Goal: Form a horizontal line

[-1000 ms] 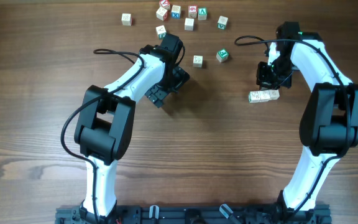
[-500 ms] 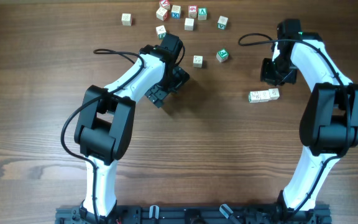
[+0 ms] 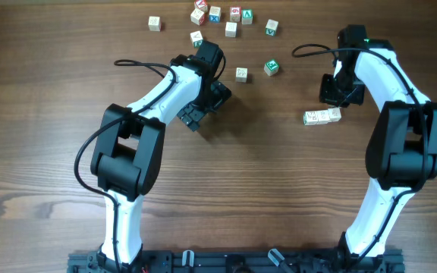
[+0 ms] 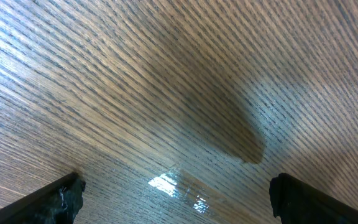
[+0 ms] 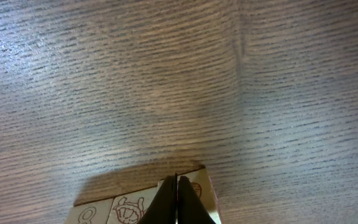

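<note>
The horizontal line is a short bar of three pale wooden cubes touching side by side, at the right of the table. In the right wrist view it lies at the bottom edge, with red marks on the cube tops. My right gripper is shut and empty, raised just behind the line; its closed fingertips overlap the rightmost cube in view. My left gripper is open and empty over bare wood left of centre, its fingers wide apart.
Several loose cubes with red, green or blue symbols lie scattered at the back: a cluster, one further left, one and a green one nearer the middle.
My right gripper has lifted up and back from the line of cubes, which stays in place. The left arm has not moved.
</note>
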Controlling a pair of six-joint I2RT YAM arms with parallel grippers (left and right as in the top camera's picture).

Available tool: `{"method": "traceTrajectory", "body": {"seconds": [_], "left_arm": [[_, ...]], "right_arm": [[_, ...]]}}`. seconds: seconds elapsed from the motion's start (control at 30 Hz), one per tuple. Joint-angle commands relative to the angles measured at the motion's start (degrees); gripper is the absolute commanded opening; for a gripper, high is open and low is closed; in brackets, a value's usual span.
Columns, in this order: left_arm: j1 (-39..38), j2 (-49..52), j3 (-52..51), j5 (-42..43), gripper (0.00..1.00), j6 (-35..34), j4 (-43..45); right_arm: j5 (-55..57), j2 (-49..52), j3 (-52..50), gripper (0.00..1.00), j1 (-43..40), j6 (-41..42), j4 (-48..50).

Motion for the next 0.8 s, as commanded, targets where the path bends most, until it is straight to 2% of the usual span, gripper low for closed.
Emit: {"method": "traceTrajectory", "body": {"seconds": [0.0,0.77], "left_arm": [[-0.07,-0.07,-1.25,-1.01,1.0,-0.11,0.72],[-0.07,-0.07,-1.25,-1.03,1.0,-0.11,0.72]], "right_arm": [[1.01,0.85,-0.35,0.04,0.15,1.33,-0.42],[1.01,0.85,-0.35,0.05,0.13,1.46,0.81]]}}
